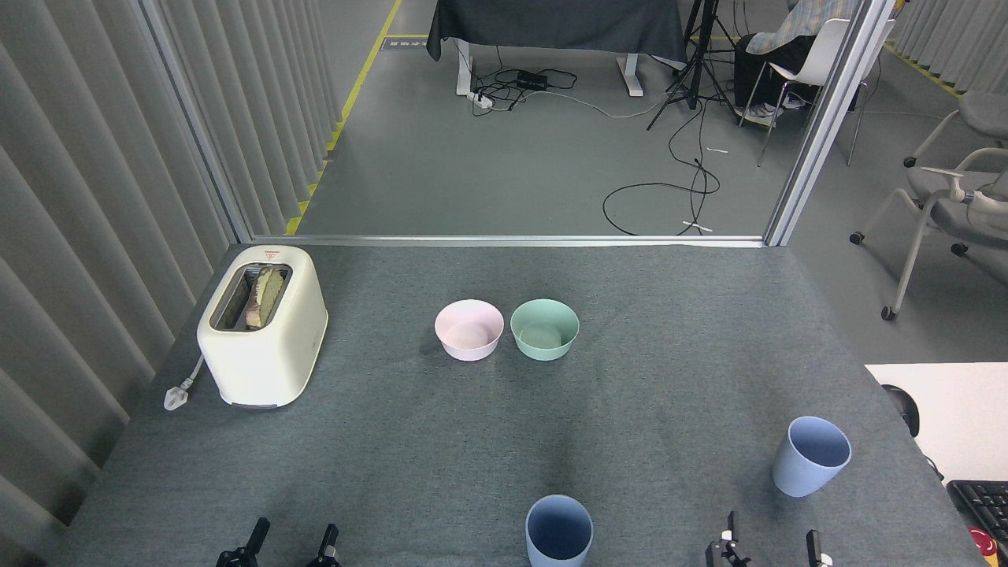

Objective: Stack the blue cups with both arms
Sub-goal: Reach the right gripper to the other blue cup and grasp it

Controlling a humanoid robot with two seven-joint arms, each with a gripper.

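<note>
Left tool (290, 545): thin black fingers. Right tool (772, 543): black fingers, pale bits below the tips.
</note>
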